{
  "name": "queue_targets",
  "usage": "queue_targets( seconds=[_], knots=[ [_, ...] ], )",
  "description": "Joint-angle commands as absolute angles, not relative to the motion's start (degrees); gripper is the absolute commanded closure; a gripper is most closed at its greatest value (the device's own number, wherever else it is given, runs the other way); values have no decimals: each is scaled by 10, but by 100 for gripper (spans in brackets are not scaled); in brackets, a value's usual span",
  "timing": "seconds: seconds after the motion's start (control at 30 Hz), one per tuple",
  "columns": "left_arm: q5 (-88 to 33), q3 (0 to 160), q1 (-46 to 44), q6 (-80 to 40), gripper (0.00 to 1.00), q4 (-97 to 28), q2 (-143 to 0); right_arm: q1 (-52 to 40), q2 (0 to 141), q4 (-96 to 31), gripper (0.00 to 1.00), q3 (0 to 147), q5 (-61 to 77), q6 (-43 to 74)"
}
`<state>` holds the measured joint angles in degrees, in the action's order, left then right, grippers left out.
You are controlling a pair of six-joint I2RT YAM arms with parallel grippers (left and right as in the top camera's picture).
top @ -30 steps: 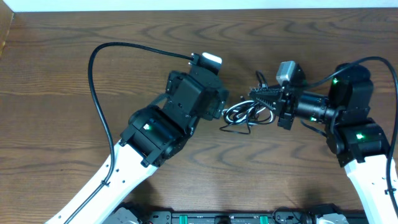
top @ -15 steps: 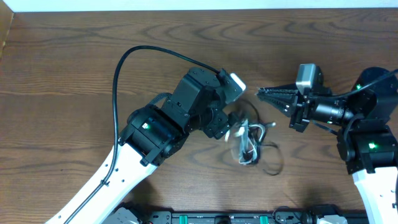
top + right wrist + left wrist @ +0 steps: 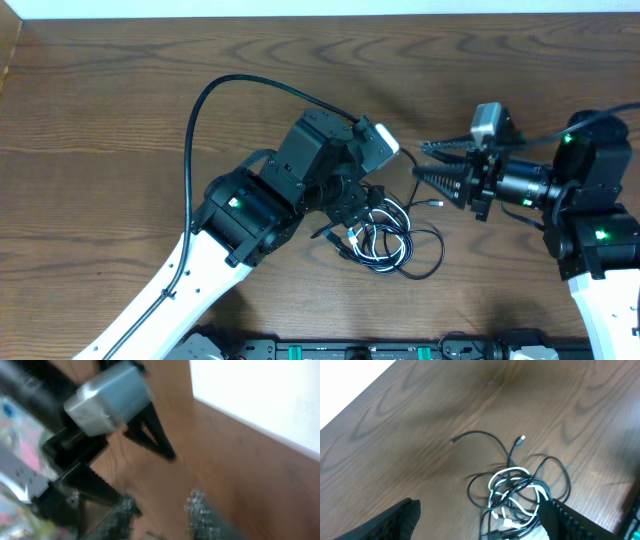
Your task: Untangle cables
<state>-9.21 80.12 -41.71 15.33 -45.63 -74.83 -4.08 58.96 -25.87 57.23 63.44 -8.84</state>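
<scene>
The black cable (image 3: 432, 252) and the white cable (image 3: 374, 241) lie in one tangled heap on the wooden table. In the left wrist view the white cable (image 3: 513, 471) loops through the black cable (image 3: 481, 435), and a black plug end trails off to the left. My left gripper (image 3: 352, 222) hangs over the heap's left side. Its fingers (image 3: 482, 507) are wide open, with the heap between them and nothing gripped. My right gripper (image 3: 418, 160) is open and empty, to the upper right of the heap and apart from it. The right wrist view (image 3: 160, 502) is blurred.
The wooden table (image 3: 120, 120) stretches wide to the left and back. The left arm's thick black wire (image 3: 200, 110) arcs above the table. The left wrist camera (image 3: 107, 397) fills the upper left of the right wrist view. A rail with sockets (image 3: 360, 350) runs along the front edge.
The heap went from between both grippers towards the front, and now lies spread out under the left gripper. The right gripper pulled back to the right and opened.
</scene>
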Motion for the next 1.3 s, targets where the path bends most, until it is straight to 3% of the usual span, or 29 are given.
queue_targets(
  seconds=[0.0,0.17,0.33,0.63,0.9,1.27],
  knots=[
    [-57,803,-414,163,14,-465,-750,-37,585,-307,51,577,573,-88],
    [-38,793,-414,163,13,-483,-769,-37,587,-425,22,577,475,-89],
    [-38,789,-414,162,12,-487,-796,-38,608,-534,1,575,371,-99],
    [-39,789,-354,93,12,-472,-832,-41,672,-560,1,550,355,-99],
    [-129,789,-265,93,11,-474,-832,-61,742,-548,1,479,382,-113],
    [-129,789,-214,93,12,-477,-833,-117,758,-411,8,373,415,-93]
  ],
)
